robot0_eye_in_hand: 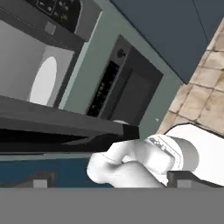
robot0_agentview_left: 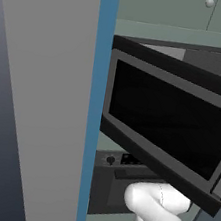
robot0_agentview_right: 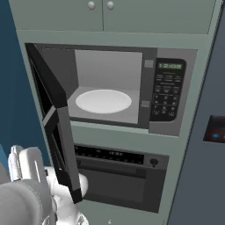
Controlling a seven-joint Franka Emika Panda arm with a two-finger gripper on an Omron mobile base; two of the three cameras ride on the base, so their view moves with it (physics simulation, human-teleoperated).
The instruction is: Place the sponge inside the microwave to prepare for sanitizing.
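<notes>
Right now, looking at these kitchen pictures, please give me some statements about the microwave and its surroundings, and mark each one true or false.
1. The microwave door is open. True.
2. The sponge lies on the plate. False: the plate is bare.
3. An oven sits below the microwave. True.
4. The button panel is left of the cavity. False: it is on the right in the right base view.
5. The cabinet doors above are open. False: they are shut.

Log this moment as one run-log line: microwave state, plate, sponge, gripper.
microwave: door swung open | white plate: bare, in cavity | sponge: not placed on plate | gripper: open, nothing seen held
</notes>
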